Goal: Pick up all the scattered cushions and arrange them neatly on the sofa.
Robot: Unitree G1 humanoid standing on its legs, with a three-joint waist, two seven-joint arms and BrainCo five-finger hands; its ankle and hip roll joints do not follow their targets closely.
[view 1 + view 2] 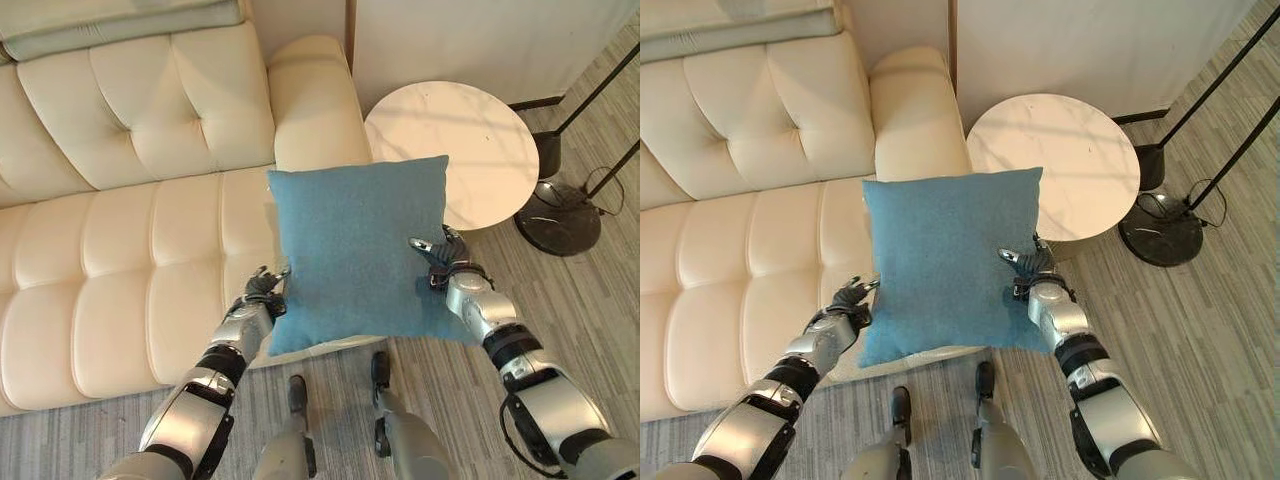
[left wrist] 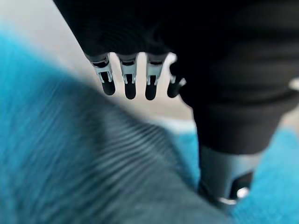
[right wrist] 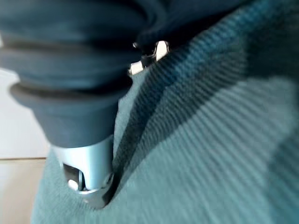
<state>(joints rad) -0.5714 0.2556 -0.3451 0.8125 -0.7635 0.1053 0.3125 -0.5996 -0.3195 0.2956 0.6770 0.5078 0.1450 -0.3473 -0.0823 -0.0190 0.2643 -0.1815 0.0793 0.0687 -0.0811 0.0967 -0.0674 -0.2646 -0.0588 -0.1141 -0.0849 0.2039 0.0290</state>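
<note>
Between both robot hands (image 1: 262, 293) (image 1: 443, 258) — blue cushion (image 1: 358, 250), pinched.

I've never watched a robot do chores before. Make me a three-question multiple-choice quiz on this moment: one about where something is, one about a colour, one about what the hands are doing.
1. Where is the round white table?
A. Beside the sofa's armrest
B. On the sofa seat
C. Behind the robot

2. What colour is the cushion?
A. Red
B. Blue
C. Cream

3. How is the cushion held?
A. It lies flat on the floor
B. One hand dangles it by a corner
C. Both hands hold it, one at each side edge

Answers:
1 A: the table stands right next to the cream sofa at its armrest.
2 B: its fabric is blue against the cream leather.
3 C: the left hand is at one edge and the right hand grips the other, with the cushion raised in front of the sofa.
</note>
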